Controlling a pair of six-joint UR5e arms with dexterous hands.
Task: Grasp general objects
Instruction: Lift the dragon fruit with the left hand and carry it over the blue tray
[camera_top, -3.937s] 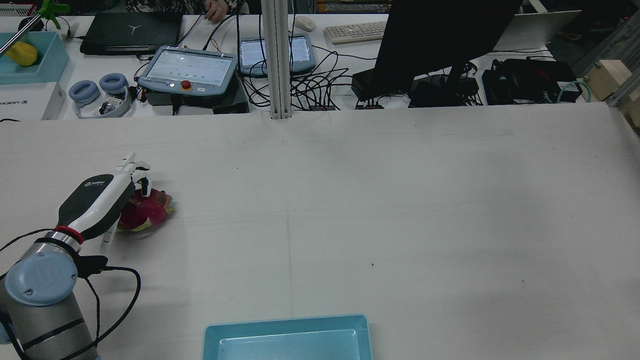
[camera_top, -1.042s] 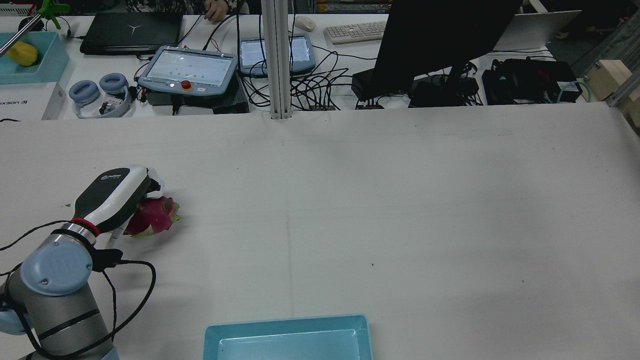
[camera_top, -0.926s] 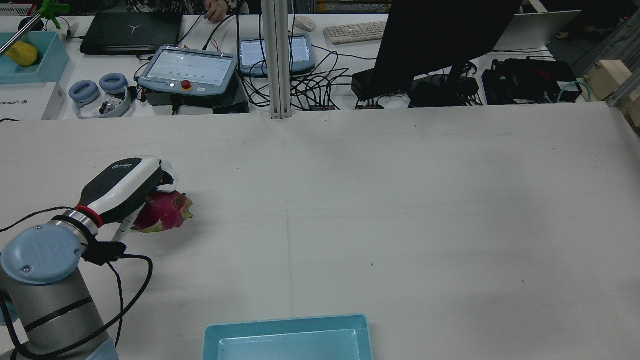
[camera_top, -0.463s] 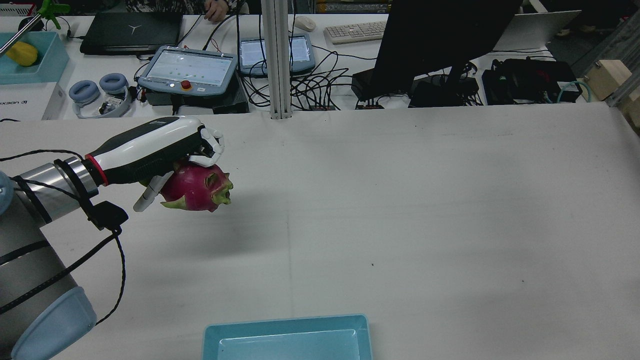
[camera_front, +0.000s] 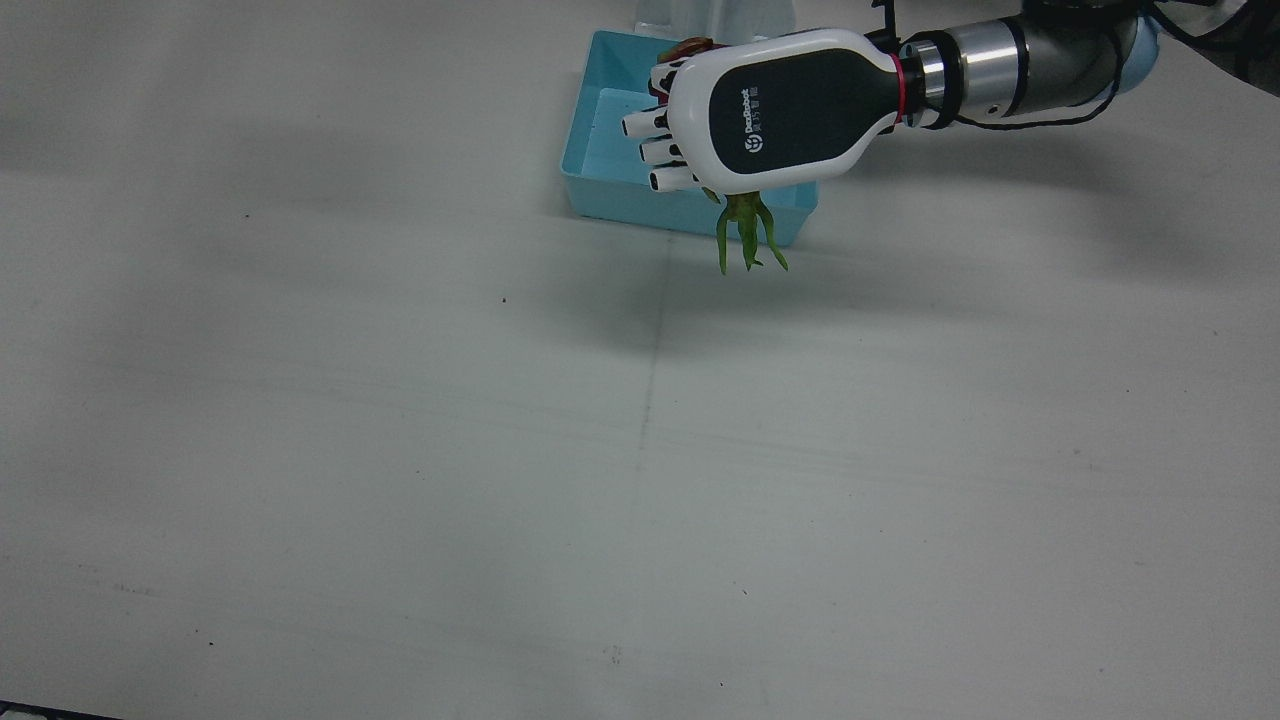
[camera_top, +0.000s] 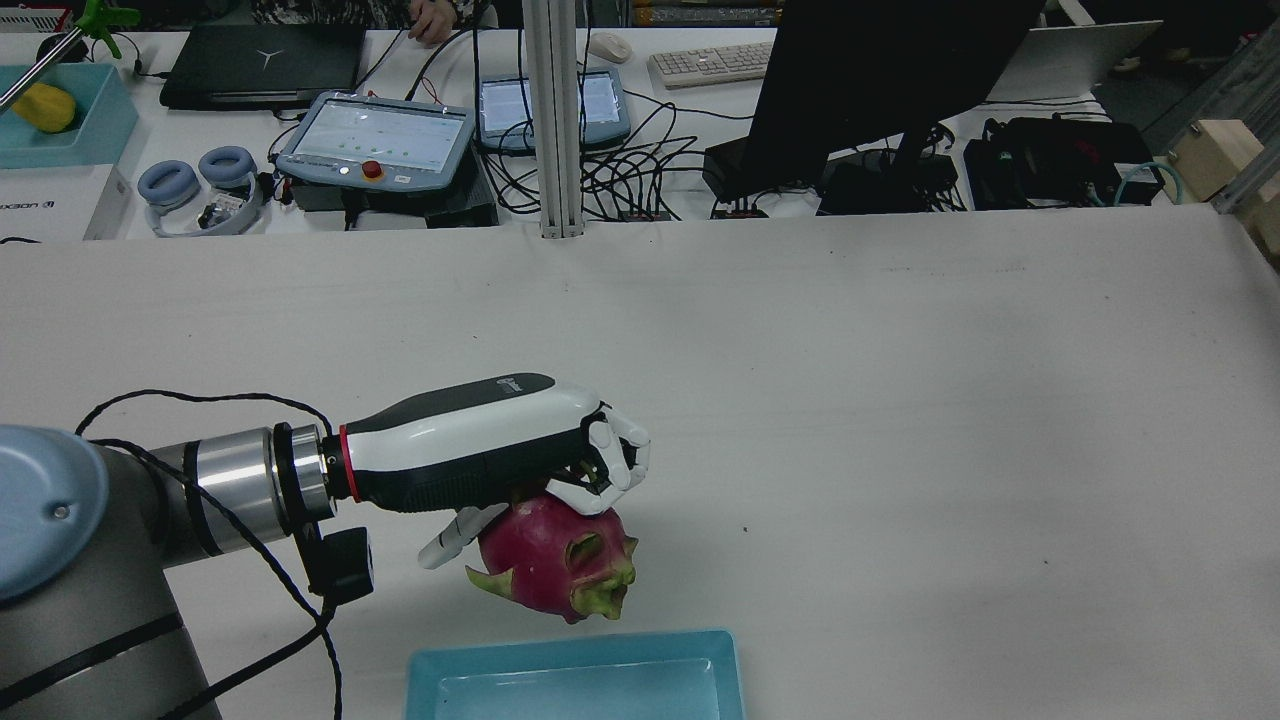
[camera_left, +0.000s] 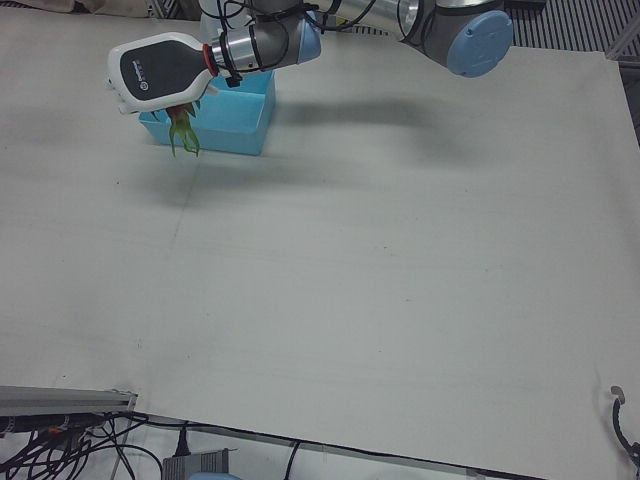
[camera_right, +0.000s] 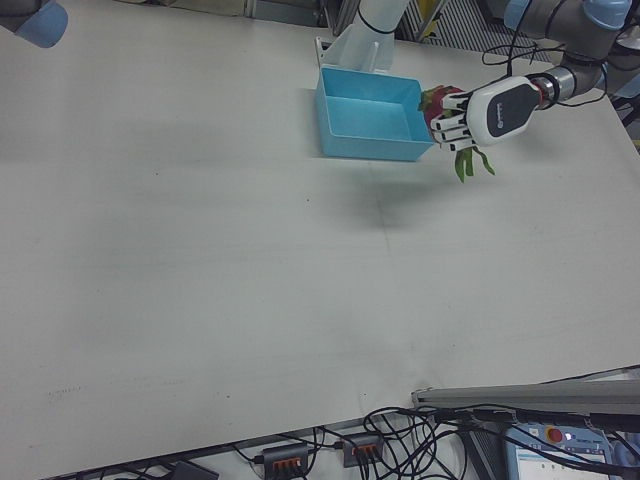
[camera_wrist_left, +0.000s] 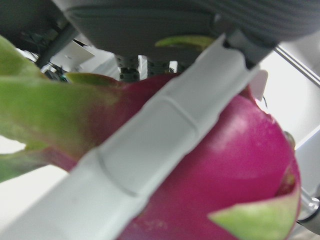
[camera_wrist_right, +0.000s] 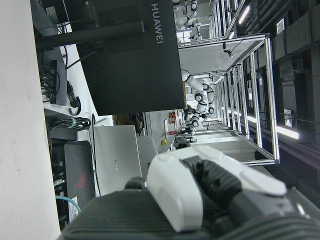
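One dragon fruit (camera_top: 556, 560) is held aloft from above by the curled fingers (camera_top: 612, 462) of the left hand (camera_top: 480, 455), hanging clear of the table (camera_top: 900, 400) just beside the blue tray's (camera_top: 575, 678) near rim.

A wide white bench (camera_front: 400, 450) carries the scene, its cloth faintly creased and speckled. The only thing resting on it is a light blue tray (camera_front: 600, 190) at twelve o'clock in the front view, against the robot-side edge.
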